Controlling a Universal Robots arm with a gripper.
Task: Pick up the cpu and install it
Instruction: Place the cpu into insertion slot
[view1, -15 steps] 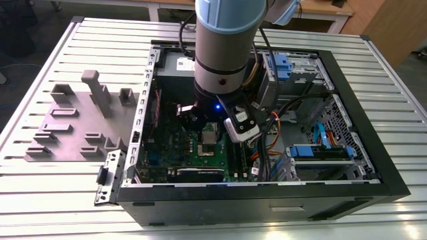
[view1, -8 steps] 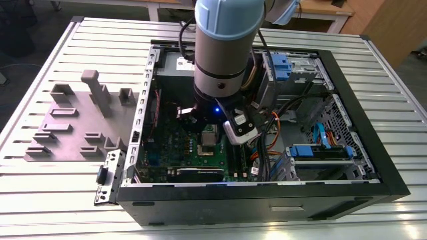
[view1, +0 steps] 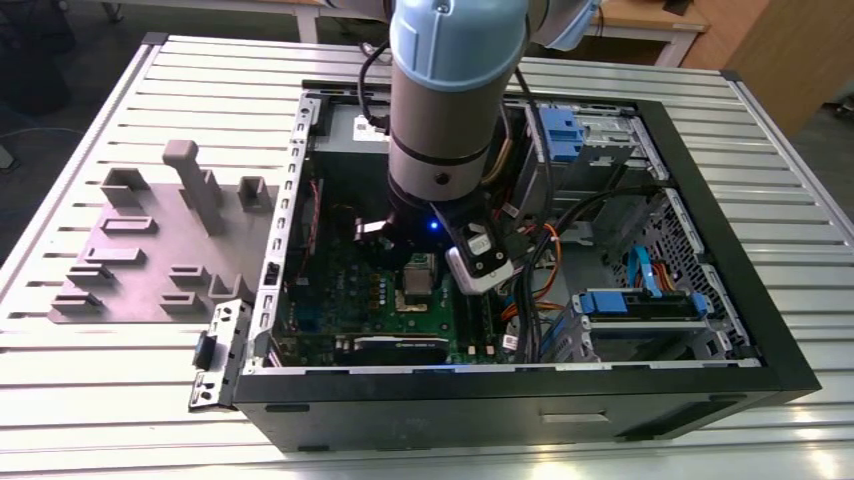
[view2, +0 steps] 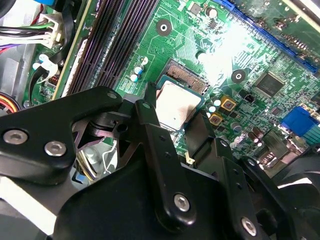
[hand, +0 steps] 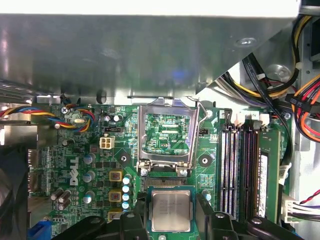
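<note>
1. Exterior view's left: grey-purple moulded plate (view1: 134, 250) on the slatted table (view1: 801, 200), well apart from the work.
2. Centre: open computer case (view1: 534, 405) lying on its side, with the green circuit board (view1: 334, 290) as its floor.
3. The cpu (hand: 170, 210) (view2: 176, 105) sits between the gripper's fingers, directly over the socket area of the board. The hinged retention frame (hand: 167, 131) stands swung open just beside it. The chip is not yet seated, still held above the socket.
4. Tool: gripper (hand: 170, 216) (view2: 175, 114) is narrowed to the chip's width. The black fingers (view2: 156, 140) look pressed on two opposite edges, nothing else in hold.
5. Handling, my judgement: light, stiff and thin. The smooth metal top is likely slippery, and the underside and socket contacts are likely delicate. Hold by the darker rim edges only, kept level, with modest squeeze.
6. Pose: arm (view1: 447, 90) drops near-vertical into the case, wrist over mid-board, gripper (view1: 430, 268) pointing straight down, close above the board.
7. Exterior view's right: memory slots (hand: 240, 170) beside the socket, then the cable bundle (view1: 567, 240) near the wrist, then blue drive brackets (view1: 641, 303).
</note>
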